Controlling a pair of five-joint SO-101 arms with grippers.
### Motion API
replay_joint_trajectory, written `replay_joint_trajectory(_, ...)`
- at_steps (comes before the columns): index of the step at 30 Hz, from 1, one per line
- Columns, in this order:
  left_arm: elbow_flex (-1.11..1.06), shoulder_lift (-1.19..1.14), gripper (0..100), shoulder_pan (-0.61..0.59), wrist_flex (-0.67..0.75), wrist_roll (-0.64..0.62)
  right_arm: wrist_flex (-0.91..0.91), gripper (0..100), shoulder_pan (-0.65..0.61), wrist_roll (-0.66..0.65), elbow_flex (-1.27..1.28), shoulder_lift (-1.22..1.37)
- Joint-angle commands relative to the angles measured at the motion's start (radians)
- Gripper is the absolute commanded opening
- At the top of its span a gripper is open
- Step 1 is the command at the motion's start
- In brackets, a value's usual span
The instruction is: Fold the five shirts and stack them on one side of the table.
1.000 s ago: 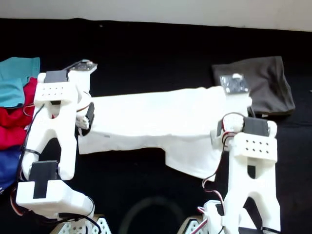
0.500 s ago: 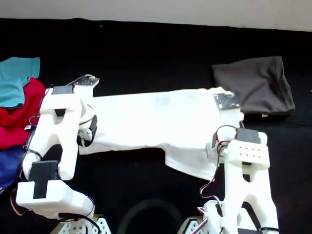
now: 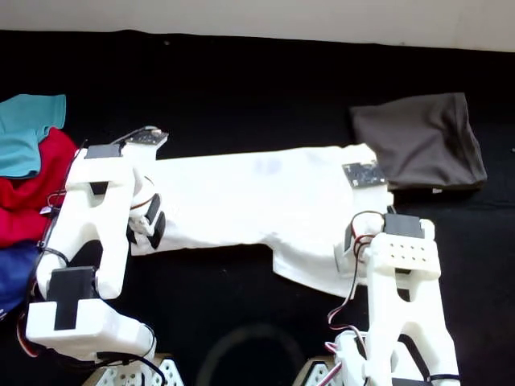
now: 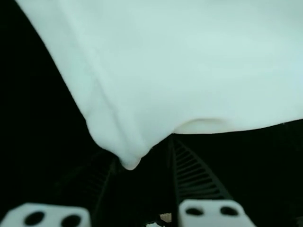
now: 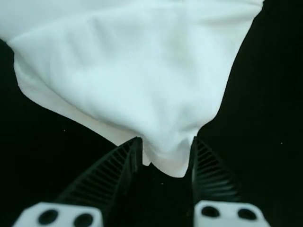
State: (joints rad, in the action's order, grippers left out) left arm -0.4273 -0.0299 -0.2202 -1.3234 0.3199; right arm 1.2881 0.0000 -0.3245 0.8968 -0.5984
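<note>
A white shirt [image 3: 265, 201] lies spread lengthwise across the middle of the black table [image 3: 241, 88], folded into a long band with one loose flap hanging off its near edge toward the right arm. The left gripper [image 4: 142, 156] sits at the shirt's left end. In the left wrist view a hemmed corner of the cloth droops down between its two ribbed fingers [image 4: 189, 170], which are spread apart around that corner. The right gripper [image 5: 165, 151] is at the shirt's right end, on the near side. Its fingers [image 5: 208, 165] are opening around a bunched fold of the white cloth, which fills the gap and touches both. From above, the fabric between the two arms lies fairly flat, with a faint crease near its middle. Just off the shirt's far right corner rests a folded dark grey shirt [image 3: 422, 141], close beside it. Past the shirt's left end, beyond the left arm, three more garments are heaped together. A teal shirt [image 3: 28, 133] lies farthest back, a red shirt [image 3: 28, 201] partly under it, and a blue shirt [image 3: 12, 273] nearest the arm's base.
</note>
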Motion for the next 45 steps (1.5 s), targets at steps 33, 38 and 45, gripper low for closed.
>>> replay_joint_trajectory(33, 0.811, -0.671, 1, -0.015, 0.100, -0.149, -0.335, 0.7, -0.119, 0.063, -0.952, 0.955)
replay_joint_trajectory(38, 0.987, -0.789, 1, -0.113, 0.021, -0.147, -0.331, 0.7, -0.090, 0.063, -1.141, 1.155)
replay_joint_trajectory(45, 1.302, -0.967, 1, -0.171, -0.133, -0.146, -0.329, 0.7, -0.119, 0.063, -1.302, 1.264)
